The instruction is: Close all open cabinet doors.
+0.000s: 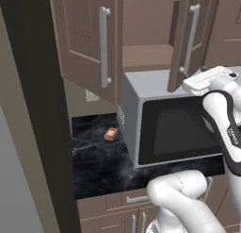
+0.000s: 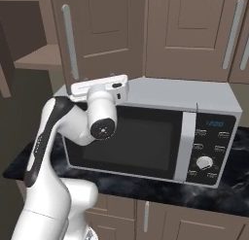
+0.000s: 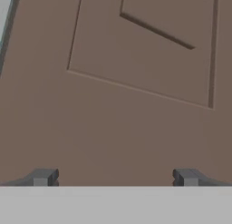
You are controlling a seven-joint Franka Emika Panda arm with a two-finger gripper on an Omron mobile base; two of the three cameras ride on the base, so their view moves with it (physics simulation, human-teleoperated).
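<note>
My tool (image 3: 115, 177) is spread open, empty, close against the recessed panel of the right cabinet door (image 1: 182, 43). It and the left cabinet door (image 1: 87, 38) hang open above the microwave (image 1: 164, 123). They look rigid and hinged, so I'd push flat near the handle-side edge.

A microwave (image 1: 164, 128) sits on the dark marble counter (image 1: 99, 166). At its nine o'clock in the left base view lies a small orange packet (image 1: 111, 134); a wall outlet (image 1: 92, 95) shows at ten. Drawers (image 1: 136, 199) run below.
</note>
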